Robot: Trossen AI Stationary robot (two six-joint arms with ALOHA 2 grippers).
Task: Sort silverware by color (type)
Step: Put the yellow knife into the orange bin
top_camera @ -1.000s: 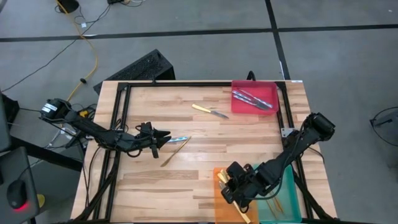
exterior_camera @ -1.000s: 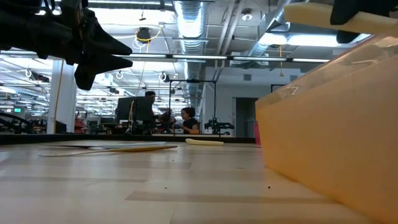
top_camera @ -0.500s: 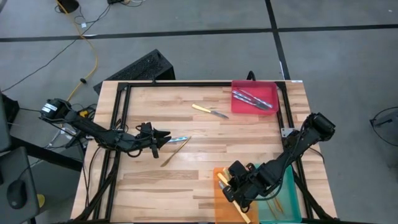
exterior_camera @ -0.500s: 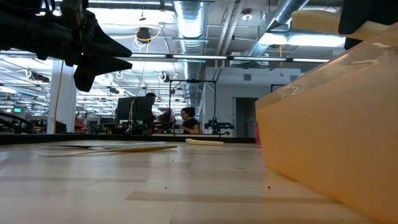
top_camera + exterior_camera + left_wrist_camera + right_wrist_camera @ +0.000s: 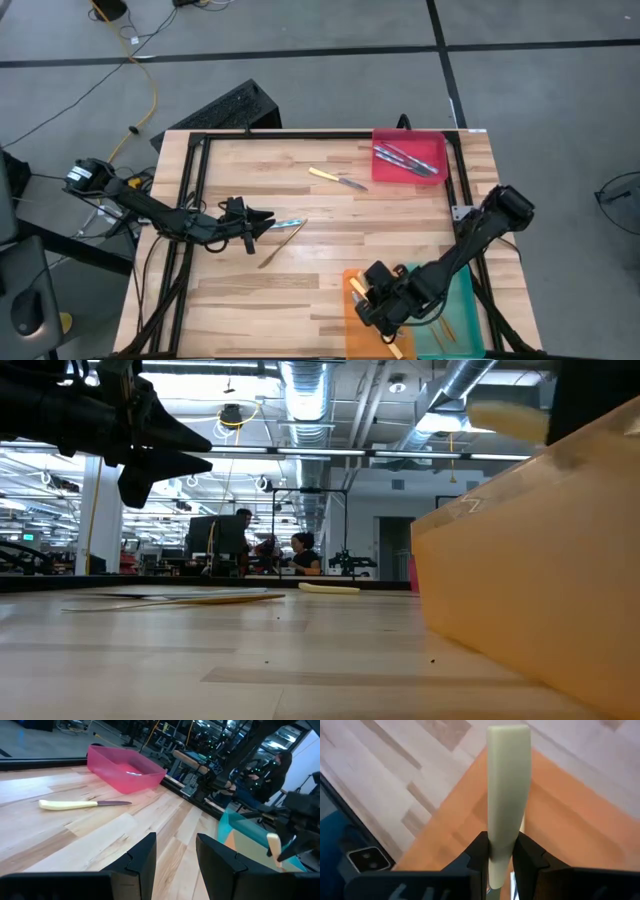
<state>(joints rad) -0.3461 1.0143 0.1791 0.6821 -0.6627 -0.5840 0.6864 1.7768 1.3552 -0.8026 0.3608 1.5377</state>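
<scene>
My right gripper (image 5: pixel 372 298) is shut on a pale-yellow-handled utensil (image 5: pixel 507 785) above the orange tray (image 5: pixel 362 330) at the table's near right. My left gripper (image 5: pixel 264 219) hovers open at mid-left with nothing between its fingers (image 5: pixel 145 862). Just beyond its tips a blue-handled utensil (image 5: pixel 288 223) and a gold-coloured metal one (image 5: pixel 282 243) lie flat on the table. A yellow-handled knife (image 5: pixel 338 179) lies flat toward the far side. The red tray (image 5: pixel 432 143) at the far right holds blue-handled silverware (image 5: pixel 405 160). My right gripper pinches the yellow handle (image 5: pixel 501 851) between its two fingers, well back from the handle's broad free end (image 5: pixel 508 735). The fingers slant down from above. The utensil is lifted clear over the orange tray, and its free end juts out past the fingertips.
A teal tray (image 5: pixel 460 305) with thin tan pieces stands right of the orange one. A black frame (image 5: pixel 190 200) runs along the table's left, far and right edges. Bare wood lies between the two arms. People stand in the room beyond (image 5: pixel 300 552).
My right gripper has sunk a little toward the orange tray with the yellow-handled utensil still in its hold; in the low view the handle's end shows lower than before.
</scene>
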